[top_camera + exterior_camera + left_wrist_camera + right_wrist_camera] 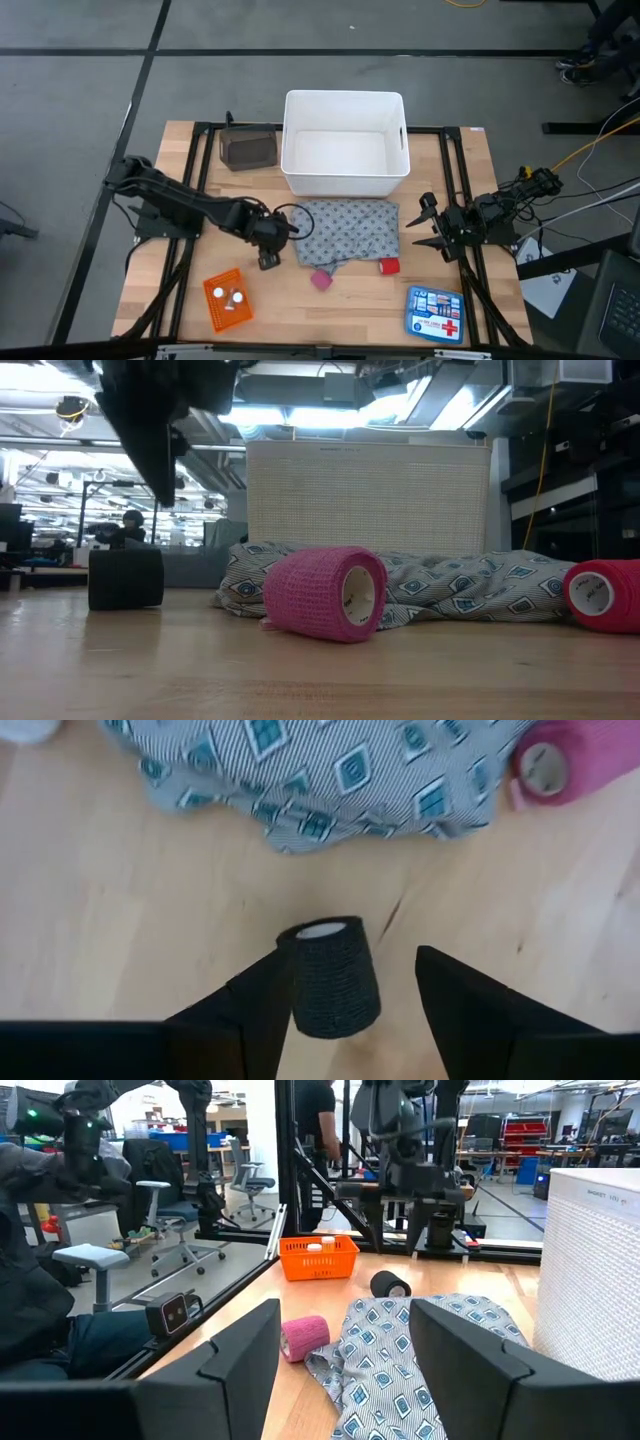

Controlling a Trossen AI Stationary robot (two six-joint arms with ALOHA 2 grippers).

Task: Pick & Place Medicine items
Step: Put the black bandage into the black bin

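Lower left of centre in the high view, the left tool [268, 250] hangs over the wooden surface [330, 310], just at the left edge of the grey patterned cloth [345, 232]. Left wrist view: small black roll of wrap [330, 975] lies on the wood between the two dark fingers [250, 1010], jaws apart, a clear gap on one side, the other finger well above the roll, not touching. Not gripped as far as the frames show. Roll's long axis runs roughly along the fingers, open white core end facing away from the wrist toward the cloth. So the roll is straight ahead of the tool, not yet bracketed; judgement: next move is to lower to the roll, then close.

Pink roll of wrap [321, 279] sits at the cloth's lower edge, red roll [388, 266] to its right, both touching or just beside the cloth. Orange mesh basket [226, 298] lower left holds small bottles with white caps [233, 298]. White rectangular bin [345, 145] upper centre, well apart from the black roll. Blue first-aid box [436, 312] lower right.

Right tool [432, 226] waits at the right edge of the cloth, jaws open, empty. Left arm clearly nearer the black roll.
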